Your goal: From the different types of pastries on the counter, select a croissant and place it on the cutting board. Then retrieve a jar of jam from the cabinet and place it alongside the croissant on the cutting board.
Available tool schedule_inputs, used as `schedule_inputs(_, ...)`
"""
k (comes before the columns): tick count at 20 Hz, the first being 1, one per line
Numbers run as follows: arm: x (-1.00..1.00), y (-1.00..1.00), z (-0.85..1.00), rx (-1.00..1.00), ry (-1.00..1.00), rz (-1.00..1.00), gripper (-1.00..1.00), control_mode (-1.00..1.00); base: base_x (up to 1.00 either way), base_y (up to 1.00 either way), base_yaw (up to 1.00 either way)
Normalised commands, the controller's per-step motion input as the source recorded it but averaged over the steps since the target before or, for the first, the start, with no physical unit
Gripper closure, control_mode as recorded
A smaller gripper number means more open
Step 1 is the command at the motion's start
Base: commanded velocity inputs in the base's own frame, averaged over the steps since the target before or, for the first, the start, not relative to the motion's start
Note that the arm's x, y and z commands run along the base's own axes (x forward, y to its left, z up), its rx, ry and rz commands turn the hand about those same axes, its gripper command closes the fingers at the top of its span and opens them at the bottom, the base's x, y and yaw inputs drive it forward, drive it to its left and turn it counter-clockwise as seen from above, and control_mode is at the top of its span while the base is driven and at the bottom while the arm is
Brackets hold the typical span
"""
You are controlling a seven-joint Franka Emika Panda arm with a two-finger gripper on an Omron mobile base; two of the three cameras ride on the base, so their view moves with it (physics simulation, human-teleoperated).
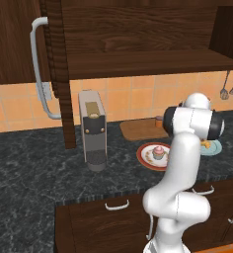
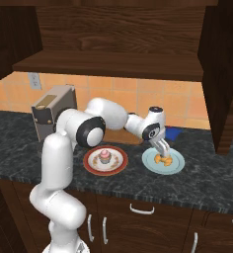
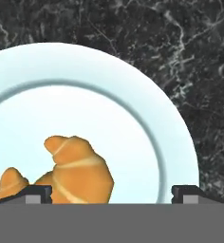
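Two plates sit on the dark marbled tabletop (image 1: pixel 34 163) in the left base view: a red-rimmed plate (image 1: pixel 144 154) carrying the pink-frosted cupcake (image 1: pixel 158 151), and a pale blue plate (image 1: pixel 213 147) peeking out behind the arm. The cutting board (image 1: pixel 138 129) lies behind them near the tiled wall, just right of a grey coffee machine (image 1: pixel 92 129), and the cabinet (image 1: pixel 12 42) with its long handle is at upper left.

Over in the right base view, the gripper (image 2: pixel 162 154) hangs right over the croissant (image 2: pixel 163 159) on the blue plate, jaws spread wide and gripping nothing. Plenty of bare tabletop in front of and to the right of that plate; the red plate is close on its left.

Hand view: the croissant lies toward the lower left of the plate, partly between the two fingertips (image 3: pixel 37 193) and reaching out past the left one. Can't tell if that one touches it.
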Motion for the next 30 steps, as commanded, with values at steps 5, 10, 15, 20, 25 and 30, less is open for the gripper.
schedule_inputs(5, 0.01, -0.24, 0.00, -0.01, 0.00, -0.02, -1.00, -1.00, 0.00, 0.00, 0.00)
schedule_inputs(10, 0.02, -0.35, 0.00, 0.00, 0.01, 0.00, -1.00, -1.00, 0.00, 0.00, 0.00)
schedule_inputs(15, -0.05, -0.08, 0.00, 0.03, 0.08, -0.02, -1.00, -1.00, 0.00, 0.00, 0.00)
schedule_inputs(20, -0.13, -0.14, 0.00, 0.07, 0.14, -0.08, -1.00, -1.00, 0.00, 0.00, 0.00)
schedule_inputs(25, -0.05, -0.09, -0.07, 0.08, 0.09, -0.11, -1.00, -1.00, 0.00, 0.00, 0.00)
schedule_inputs(30, -0.07, 0.01, -0.28, 0.07, 0.03, -0.15, -1.00, -1.00, 0.00, 0.00, 0.00)
